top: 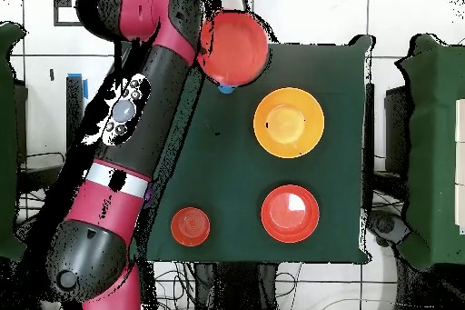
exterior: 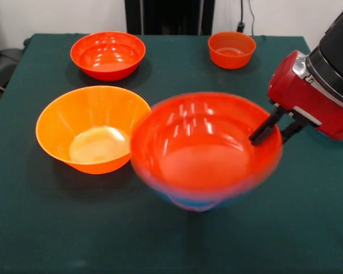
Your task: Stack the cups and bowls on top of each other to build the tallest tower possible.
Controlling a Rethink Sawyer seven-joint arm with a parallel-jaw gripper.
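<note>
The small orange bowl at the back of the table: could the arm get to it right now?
Probably not yet: the gripper is already holding the rim of the big red-orange bowl. The small orange bowl itself sits uncovered, with nothing around it.

Glossy plastic bowls (exterior: 107,55) on a matt green cloth-covered table (exterior: 40,228).

The table (exterior: 40,228) carries four bowls that show whole: one large yellow-orange bowl (exterior: 93,129), two large red-orange bowls, one (exterior: 108,55) near a far corner and one (exterior: 206,149) topping a stack, and one small orange bowl (exterior: 231,49). Under the stacked bowl a blue rim (exterior: 188,204) shows; the count beneath cannot be told
</note>
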